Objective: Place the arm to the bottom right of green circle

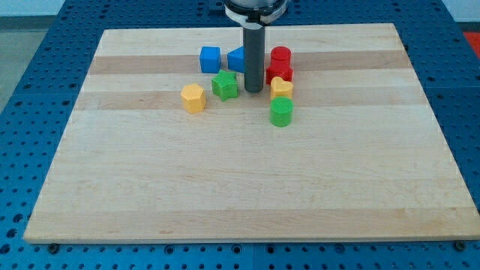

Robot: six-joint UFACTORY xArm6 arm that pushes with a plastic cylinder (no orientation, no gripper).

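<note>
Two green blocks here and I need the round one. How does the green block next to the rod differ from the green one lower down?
The green star block has a notched, pointed outline; the green round block has a smooth curved side. The star one sits just to the view's left of my tip; the round one lies toward the view's bottom right of it, below a yellow block. Both share the same green and similar size.

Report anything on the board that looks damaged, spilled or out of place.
Nothing stands out. The blocks sit intact near the board's top; my tip rests between the green star and yellow block, above-left of the green circle.
</note>
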